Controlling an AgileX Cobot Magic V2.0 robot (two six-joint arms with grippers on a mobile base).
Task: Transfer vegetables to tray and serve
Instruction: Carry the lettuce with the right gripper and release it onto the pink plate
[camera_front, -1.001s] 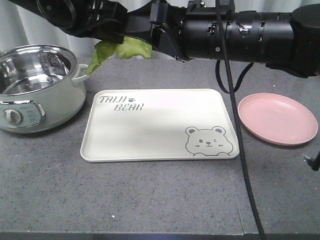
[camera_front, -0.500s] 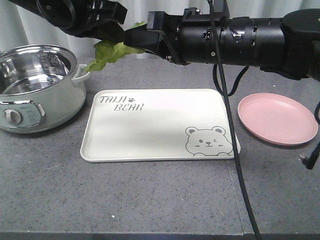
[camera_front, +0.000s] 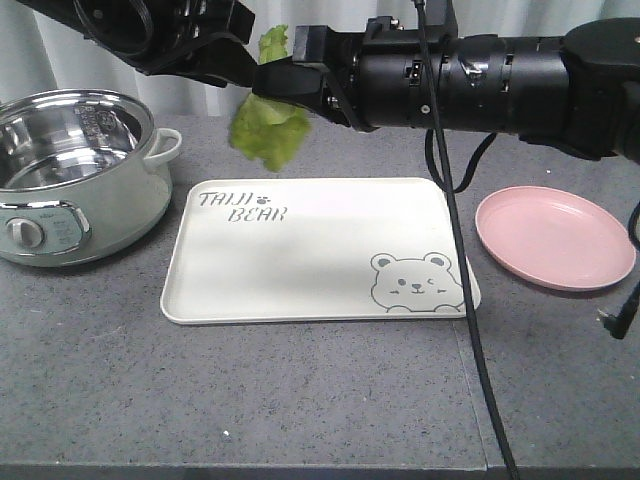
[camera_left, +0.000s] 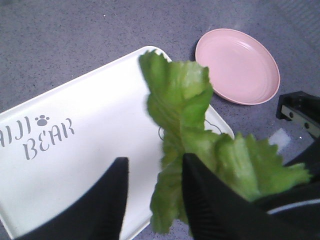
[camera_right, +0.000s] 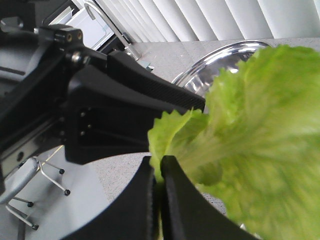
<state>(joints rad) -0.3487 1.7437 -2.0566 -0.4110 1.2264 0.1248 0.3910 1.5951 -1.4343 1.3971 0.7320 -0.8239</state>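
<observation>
In the front view, the bright green, crinkly lettuce leaf (camera_front: 268, 130) hangs from the right gripper (camera_front: 272, 82) and dangles in the air over the far edge of the cream-white rectangular plastic tray (camera_front: 320, 250). Half a second ago it was stretched between both grippers, nearer the pale green electric pot with the steel bowl (camera_front: 70, 170). A second ago the left gripper (camera_front: 243, 68) carried it alone. A hand-over from left to right seems to have just taken place. The round pink plastic plate (camera_front: 555, 235) sits on the grey table (camera_front: 300, 400), apart from the tray on its right.

In the left wrist view, the left gripper's two black fingers stand apart. The leaf passes down through the gap, close against one inner face (touching or not, I cannot tell). The tray's lettering lies below.

In the right wrist view, the right jaws are pressed together on the paler stem end, and the rest of the leaf fans out, blurred.

The leaf is above the tray but not yet on it. I judge the transfer about half done. What remains is lowering the leaf, letting go, then serving. The floppy leaf may swing and could land on the rim.
</observation>
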